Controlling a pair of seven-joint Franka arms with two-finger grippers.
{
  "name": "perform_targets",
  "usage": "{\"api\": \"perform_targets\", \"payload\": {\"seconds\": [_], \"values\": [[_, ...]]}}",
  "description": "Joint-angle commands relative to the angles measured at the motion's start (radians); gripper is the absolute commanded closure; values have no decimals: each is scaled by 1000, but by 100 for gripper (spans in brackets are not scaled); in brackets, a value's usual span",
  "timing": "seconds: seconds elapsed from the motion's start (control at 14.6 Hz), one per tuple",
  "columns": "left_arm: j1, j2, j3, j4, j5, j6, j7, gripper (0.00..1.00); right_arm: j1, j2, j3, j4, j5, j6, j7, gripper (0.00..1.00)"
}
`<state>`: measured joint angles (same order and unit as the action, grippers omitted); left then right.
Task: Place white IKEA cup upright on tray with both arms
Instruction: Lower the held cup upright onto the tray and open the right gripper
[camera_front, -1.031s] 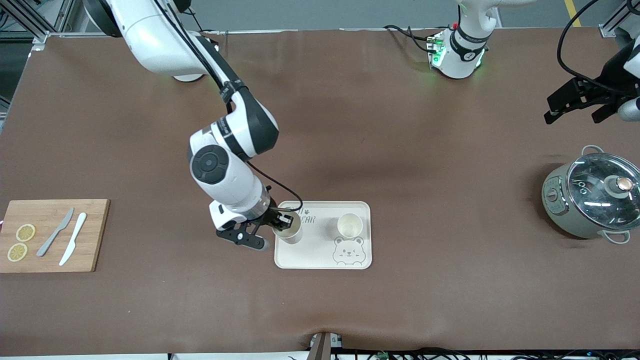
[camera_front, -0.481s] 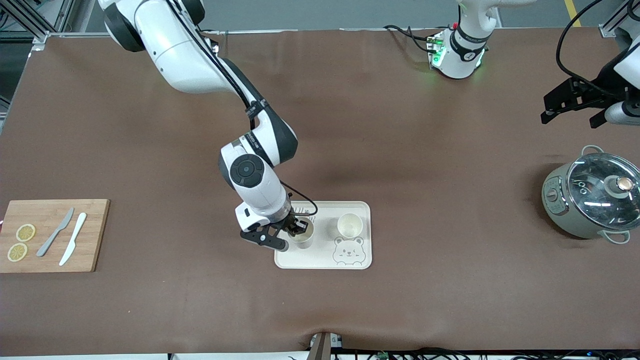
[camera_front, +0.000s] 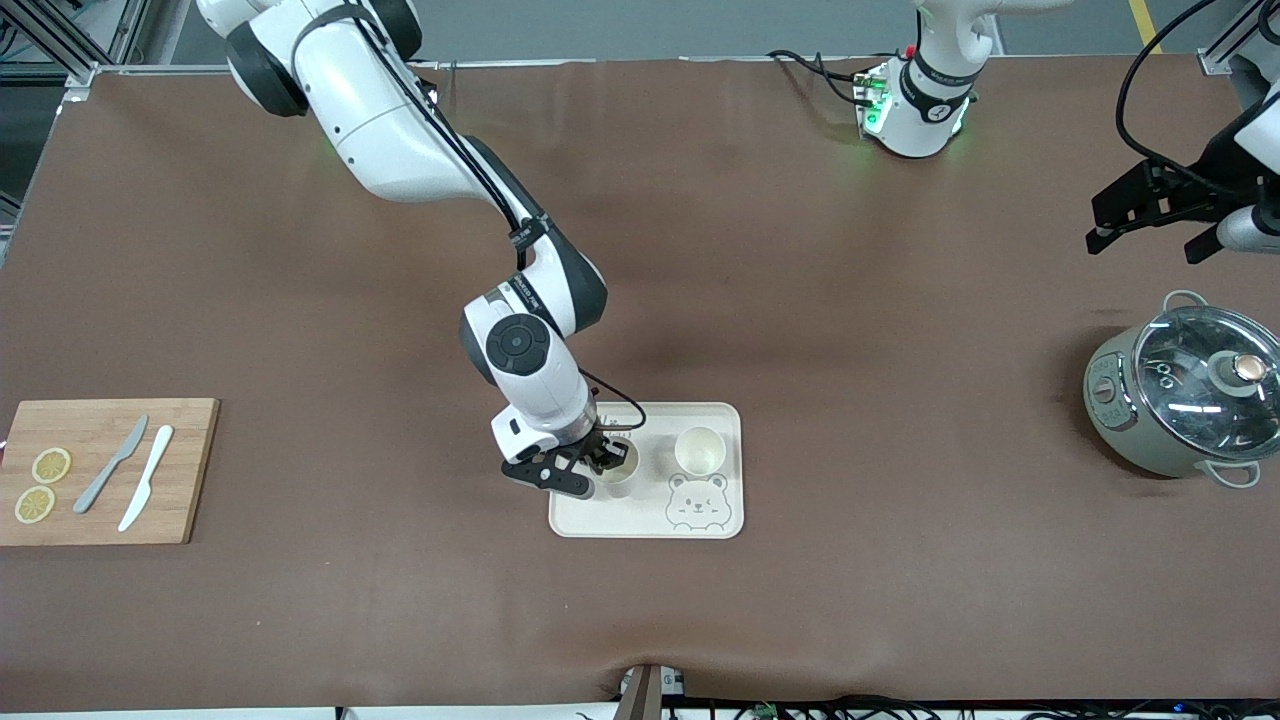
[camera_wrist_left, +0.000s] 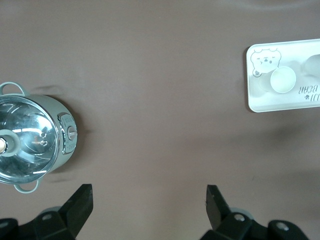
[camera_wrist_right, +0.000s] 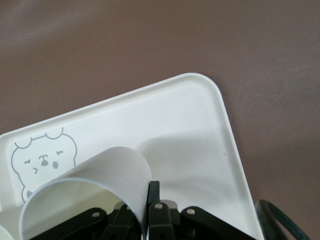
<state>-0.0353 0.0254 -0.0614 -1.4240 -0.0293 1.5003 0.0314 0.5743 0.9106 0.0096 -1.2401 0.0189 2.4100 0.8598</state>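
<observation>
Black fingers of the right gripper (camera_front: 606, 459) pinch the rim wall of a white cup (camera_front: 618, 470), one finger inside and one outside, holding it upright over the tray (camera_front: 645, 525) beside a second cup (camera_front: 699, 449). It looks light, stiff and smooth, so a wall pinch suits it. Over bare table near the pot (camera_front: 1180, 400), the left gripper (camera_front: 1150, 215) waits spread wide.
</observation>
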Motion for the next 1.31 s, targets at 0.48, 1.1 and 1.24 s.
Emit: {"api": "perform_targets", "payload": {"seconds": [0.48, 1.1, 1.24], "values": [[-14, 17, -6, 14, 80, -35, 100, 0, 19, 51, -16, -5, -59, 101, 34, 100], [-11, 27, 0, 14, 65, -83, 101, 0, 9, 56, -14, -6, -68, 124, 28, 0], [-11, 28, 0, 14, 65, -83, 99, 0, 3, 36, -14, -4, -65, 110, 25, 0]]}}
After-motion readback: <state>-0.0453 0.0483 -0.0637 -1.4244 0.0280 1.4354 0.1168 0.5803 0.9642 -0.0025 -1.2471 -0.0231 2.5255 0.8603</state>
